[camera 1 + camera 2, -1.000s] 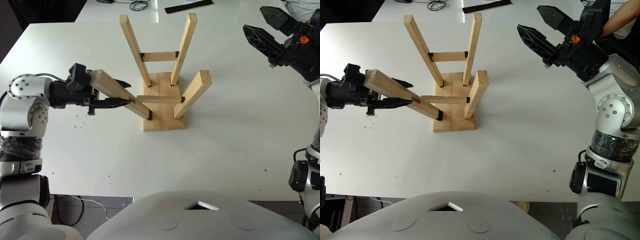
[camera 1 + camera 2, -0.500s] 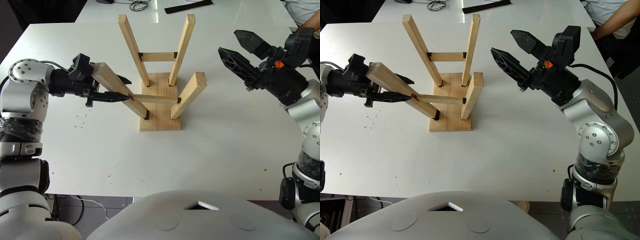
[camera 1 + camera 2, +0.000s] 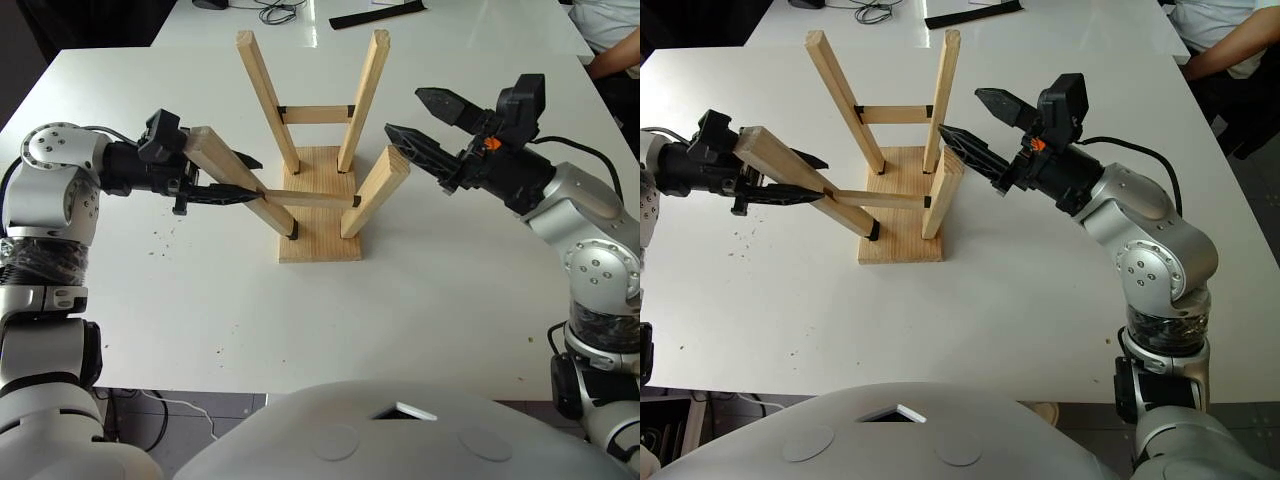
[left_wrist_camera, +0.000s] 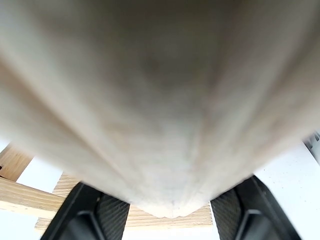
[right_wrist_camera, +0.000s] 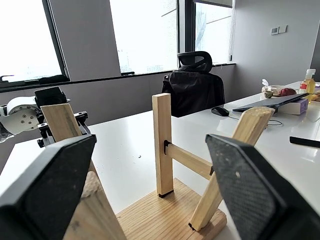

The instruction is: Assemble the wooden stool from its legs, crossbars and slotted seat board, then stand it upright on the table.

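**A:** How far along is the stool?

**B:** Mostly built, I judge, but it is upside down. The flat pale wooden seat board [image 3: 325,247] lies on the white table [image 3: 450,300], near its middle. Four square pale wooden legs point up out of it.

**A:** And your grippers?

**B:** My left gripper [image 3: 240,178] is clamped around the near-left leg [image 3: 275,213], which leans out to the left. My right gripper [image 3: 405,112] is spread wide and holds nothing. It sits just beside the top of the near-right leg [image 3: 378,192], which leans right. I cannot tell whether a finger touches it. A thin wooden near crossbar [image 3: 310,198] joins those two legs.

**A:** Farther back?

**B:** The far-left leg [image 3: 268,95] and far-right leg [image 3: 362,95] stand in the board, joined by the far crossbar [image 3: 318,113].

**A:** What's left?

**B:** Probably squaring the near pair, then flipping the stool onto its legs.
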